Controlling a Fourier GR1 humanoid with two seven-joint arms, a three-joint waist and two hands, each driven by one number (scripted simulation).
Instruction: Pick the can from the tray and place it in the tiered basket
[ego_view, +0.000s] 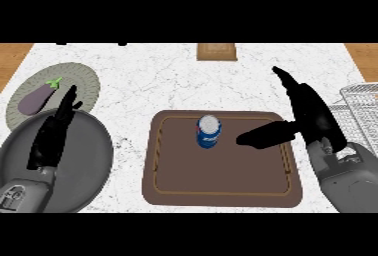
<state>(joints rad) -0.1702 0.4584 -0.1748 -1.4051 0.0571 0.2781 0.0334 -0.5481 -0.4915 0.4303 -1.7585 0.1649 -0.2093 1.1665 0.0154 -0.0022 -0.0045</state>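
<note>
A blue can (209, 132) with a silver top stands upright in the upper middle of the brown tray (221, 192). My right hand (314, 117) hovers over the tray's right side, open, fingers straight and pointing away, thumb stretched left toward the can with a gap between them. The wire tiered basket (356, 102) shows at the right edge, just beyond that hand. My left hand (53, 135) rests open at the left, fingers up, over a grey plate.
A grey plate (88, 165) lies at the lower left. Behind it a greenish round mat (81, 80) carries a purple eggplant (38, 97). A small brown wooden block (216, 51) sits at the counter's far edge. White marble counter (162, 80) surrounds the tray.
</note>
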